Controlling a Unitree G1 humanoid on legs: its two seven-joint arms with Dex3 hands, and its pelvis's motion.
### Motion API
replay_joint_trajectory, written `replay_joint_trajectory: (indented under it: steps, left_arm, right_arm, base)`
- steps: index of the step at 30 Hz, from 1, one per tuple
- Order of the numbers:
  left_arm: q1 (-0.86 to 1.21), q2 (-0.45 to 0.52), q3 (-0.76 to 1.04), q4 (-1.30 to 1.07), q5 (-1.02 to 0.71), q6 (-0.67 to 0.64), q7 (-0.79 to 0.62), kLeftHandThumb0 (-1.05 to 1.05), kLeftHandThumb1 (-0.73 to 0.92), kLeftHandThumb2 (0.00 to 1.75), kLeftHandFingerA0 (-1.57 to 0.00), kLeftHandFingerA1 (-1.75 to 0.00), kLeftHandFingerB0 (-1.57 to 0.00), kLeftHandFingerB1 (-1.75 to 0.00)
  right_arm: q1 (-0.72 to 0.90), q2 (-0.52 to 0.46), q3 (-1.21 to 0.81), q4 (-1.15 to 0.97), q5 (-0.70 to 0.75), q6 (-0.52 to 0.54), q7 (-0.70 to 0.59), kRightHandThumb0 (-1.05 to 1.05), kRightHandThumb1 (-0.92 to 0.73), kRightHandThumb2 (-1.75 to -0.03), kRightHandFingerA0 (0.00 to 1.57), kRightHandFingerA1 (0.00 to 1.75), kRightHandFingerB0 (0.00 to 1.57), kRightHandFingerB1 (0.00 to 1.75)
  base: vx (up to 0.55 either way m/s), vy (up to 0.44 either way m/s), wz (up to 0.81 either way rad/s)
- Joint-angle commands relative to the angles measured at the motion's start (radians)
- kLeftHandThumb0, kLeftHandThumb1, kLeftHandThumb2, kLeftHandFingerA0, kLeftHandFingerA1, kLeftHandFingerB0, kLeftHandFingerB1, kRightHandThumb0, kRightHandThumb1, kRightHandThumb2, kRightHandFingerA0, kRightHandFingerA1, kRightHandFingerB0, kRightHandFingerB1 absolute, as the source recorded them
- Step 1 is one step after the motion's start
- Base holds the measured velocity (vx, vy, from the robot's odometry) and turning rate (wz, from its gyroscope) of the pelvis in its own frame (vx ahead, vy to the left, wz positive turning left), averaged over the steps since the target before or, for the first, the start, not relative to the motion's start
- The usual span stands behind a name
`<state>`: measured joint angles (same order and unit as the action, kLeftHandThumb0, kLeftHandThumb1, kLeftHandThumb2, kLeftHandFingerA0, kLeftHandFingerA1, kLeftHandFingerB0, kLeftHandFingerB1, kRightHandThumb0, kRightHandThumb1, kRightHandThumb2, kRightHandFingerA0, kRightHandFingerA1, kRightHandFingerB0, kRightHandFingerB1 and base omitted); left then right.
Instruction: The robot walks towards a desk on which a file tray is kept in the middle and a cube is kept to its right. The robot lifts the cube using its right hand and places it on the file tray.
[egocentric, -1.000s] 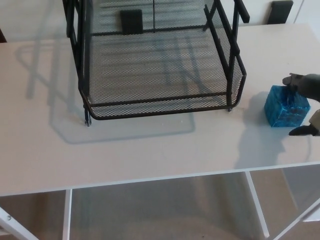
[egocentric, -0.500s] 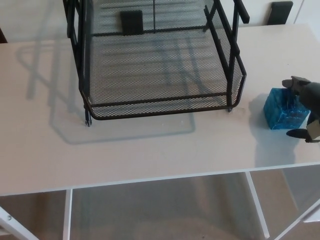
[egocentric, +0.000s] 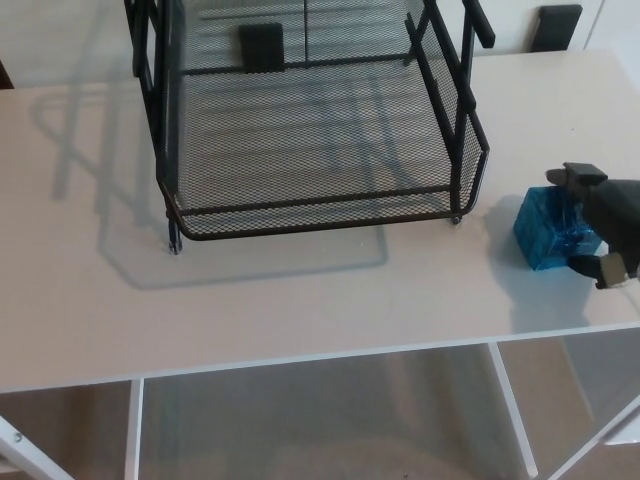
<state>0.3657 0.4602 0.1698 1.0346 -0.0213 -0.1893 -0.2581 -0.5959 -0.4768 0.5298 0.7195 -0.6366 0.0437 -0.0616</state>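
Observation:
A blue marbled cube (egocentric: 552, 230) sits on the white desk (egocentric: 300, 290), to the right of the black wire-mesh file tray (egocentric: 310, 205). My right hand (egocentric: 606, 222) comes in from the right edge and wraps around the cube's right side. One finger (egocentric: 574, 177) lies over the cube's far top edge and the thumb (egocentric: 592, 268) presses its near right corner. The cube looks slightly turned and still rests on the desk. The tray's lower shelf holds nothing. My left hand does not show.
The tray's front right corner post (egocentric: 458, 215) stands a short way left of the cube. The desk's front edge (egocentric: 330, 353) runs below, with white desk legs (egocentric: 512, 405) and floor beneath. Dark objects (egocentric: 558, 22) stand behind the desk.
My right hand has closed in around the cube, and the cube has shifted a little left and toward the front edge, turning slightly. The tray has stayed put.

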Motion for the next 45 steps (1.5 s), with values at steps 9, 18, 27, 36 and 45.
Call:
replay_joint_trajectory:
  steps: [9,18,27,36,45]
  left_arm:
    - [0.01,0.021,0.005,-0.025,0.007,-0.05,0.0,-0.75,0.9,0.67,-0.44,-0.51,-0.26,-0.39]
    - [-0.024,0.023,0.006,-0.003,0.015,-0.049,0.015,-0.72,0.87,0.68,-0.44,-0.51,-0.26,-0.4]
    - [-0.066,0.019,0.008,0.022,0.009,-0.03,0.012,-0.69,0.92,0.67,-0.43,-0.49,-0.28,-0.39]
    - [-0.082,0.013,0.012,0.037,0.007,-0.026,0.019,-0.72,0.91,0.67,-0.44,-0.49,-0.26,-0.37]
    - [-0.07,0.021,0.014,0.036,0.003,-0.045,0.008,-0.73,0.91,0.67,-0.41,-0.49,-0.26,-0.38]
  right_arm:
    - [0.087,-0.029,0.061,0.001,-0.036,-0.022,0.104,-0.23,-0.7,-0.72,0.76,1.5,0.79,1.06]
    - [0.041,-0.081,0.002,-0.05,-0.012,-0.115,0.098,-0.22,-0.71,-0.72,0.86,1.41,0.84,1.02]
    - [-0.076,-0.163,-0.099,-0.129,0.003,-0.206,0.106,-0.22,-0.71,-0.7,0.88,1.47,0.88,0.85]
    - [-0.148,-0.198,-0.208,-0.141,0.017,-0.262,0.095,-0.2,-0.67,-0.76,0.89,1.55,0.89,0.86]
    - [-0.261,-0.233,-0.287,-0.174,0.026,-0.251,0.135,-0.19,-0.72,-0.7,0.9,1.43,0.89,0.79]
  base:
    - [0.0,0.0,0.0]
    - [0.0,0.0,0.0]
    - [0.0,0.0,0.0]
    - [0.0,0.0,0.0]
    - [0.0,0.0,0.0]
